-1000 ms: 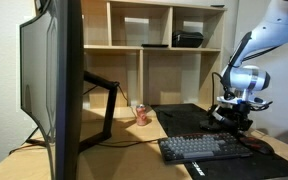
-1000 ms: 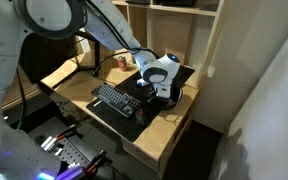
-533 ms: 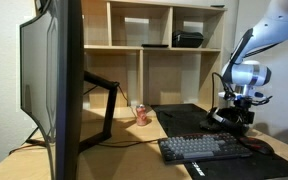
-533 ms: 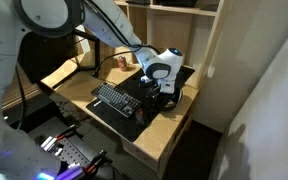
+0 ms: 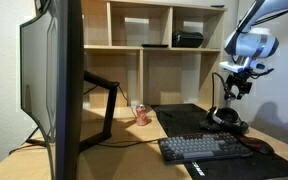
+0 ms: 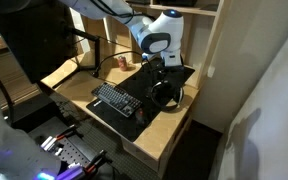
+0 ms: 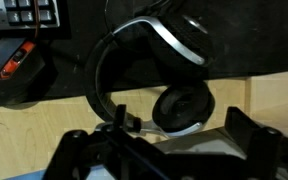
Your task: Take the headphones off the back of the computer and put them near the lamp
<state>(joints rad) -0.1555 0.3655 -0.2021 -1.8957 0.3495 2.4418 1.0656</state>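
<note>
The black headphones (image 5: 225, 118) (image 6: 166, 95) lie on the desk mat at the far end of the desk from the computer (image 5: 62, 85), close to the thin neck of the lamp (image 5: 222, 92). In the wrist view the headphones (image 7: 174, 70) lie flat, headband curved to the left, with one ear cup on the mat and one on bare wood. My gripper (image 5: 237, 88) (image 6: 160, 66) hangs well above them, open and empty. Its two fingers (image 7: 246, 135) frame the bottom of the wrist view.
A black keyboard (image 5: 204, 148) (image 6: 114, 100) lies on the mat in front of the headphones. A mouse with an orange mark (image 7: 17, 66) sits left of the headband. A red can (image 5: 141, 113) stands by the monitor's stand arm (image 5: 104, 95). Shelves (image 5: 154, 45) rise behind the desk.
The gripper opened and let go of the headphones, then rose straight up from them. The headphones stay on the mat by the lamp.
</note>
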